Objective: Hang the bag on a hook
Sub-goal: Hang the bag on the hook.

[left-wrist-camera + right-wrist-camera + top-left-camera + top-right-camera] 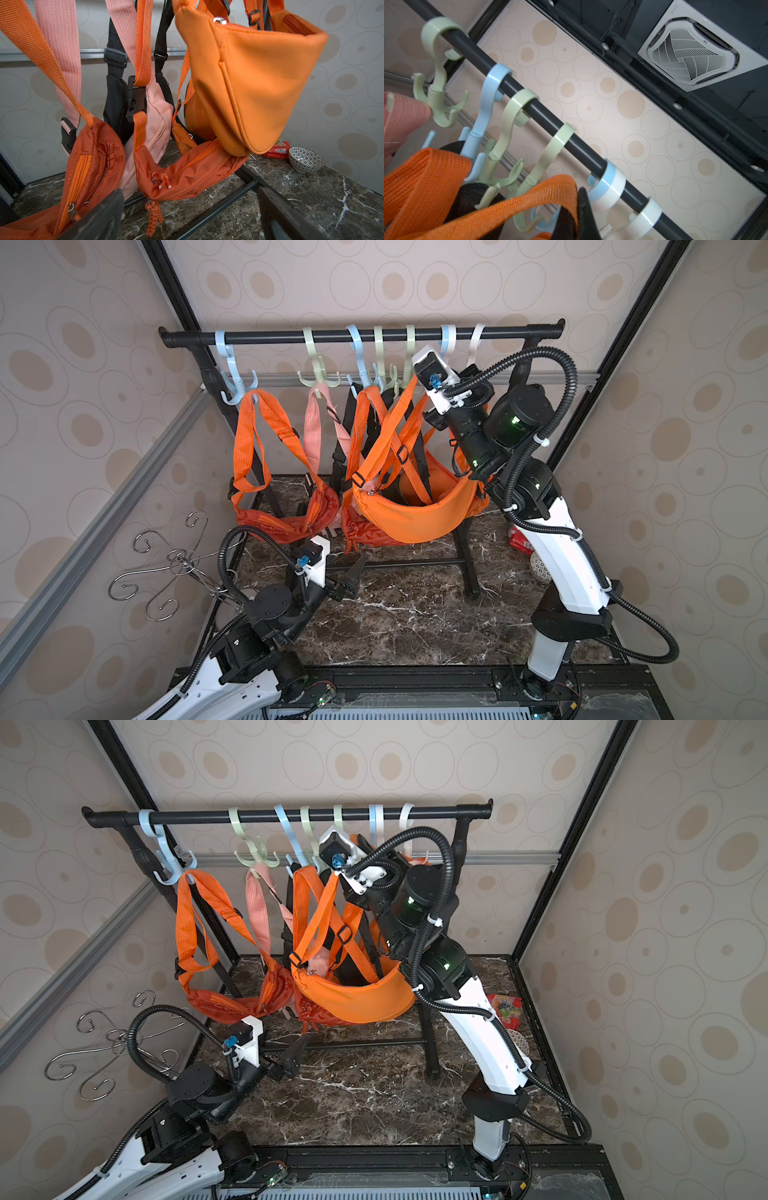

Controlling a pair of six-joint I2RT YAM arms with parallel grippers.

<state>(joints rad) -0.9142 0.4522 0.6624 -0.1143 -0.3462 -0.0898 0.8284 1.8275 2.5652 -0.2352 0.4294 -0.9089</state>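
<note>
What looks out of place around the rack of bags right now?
The bright orange bag hangs askew, held up by its strap pinched in the right claw. A snack packet and patterned bowl sit oddly on the table beside the rack.

Bearing a black rack point(464, 556) on the dark marble tabletop point(415, 622), with 1 foot pressing down at each end. Also carrying, near the back corner on the right, 1 red snack packet point(277, 150) and 1 patterned bowl point(305, 159), sitting just beside each other.
</note>
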